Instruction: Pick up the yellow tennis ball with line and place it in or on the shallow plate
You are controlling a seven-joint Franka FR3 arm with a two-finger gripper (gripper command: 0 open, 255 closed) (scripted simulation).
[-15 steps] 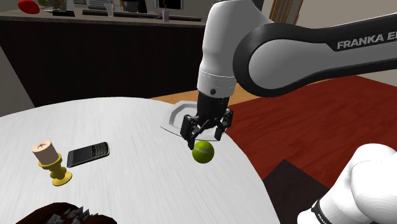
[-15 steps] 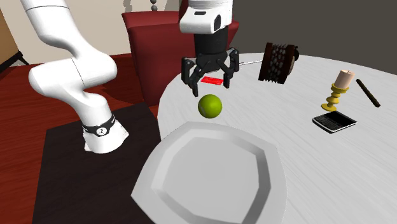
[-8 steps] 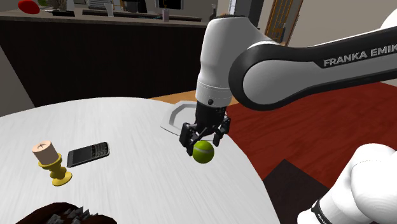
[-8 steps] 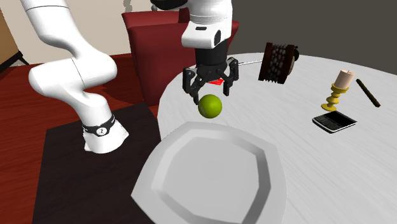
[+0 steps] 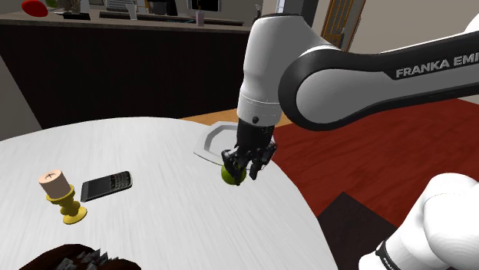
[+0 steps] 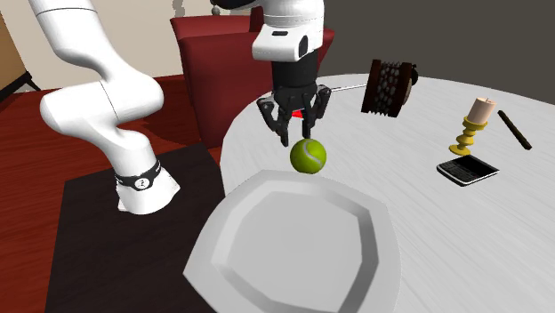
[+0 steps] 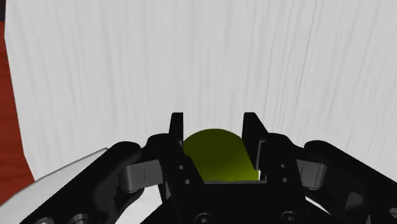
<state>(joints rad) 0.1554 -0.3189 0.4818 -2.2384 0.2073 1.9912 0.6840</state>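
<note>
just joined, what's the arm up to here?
The Franka's gripper is down at the white table, with its fingers just beside the yellow-green tennis ball. In the wrist view the ball fills the gap between them, but it isn't gripped. The ball is just short of the grey plate and not yet on it.

Setting: we read this as a home dining area. We note a round white table laid with a plate, a candlestick and a phone. A red armchair stands at the table. Behind it, a dark counter carries small household items, beside a wooden door. The floor is reddish wood.
</note>
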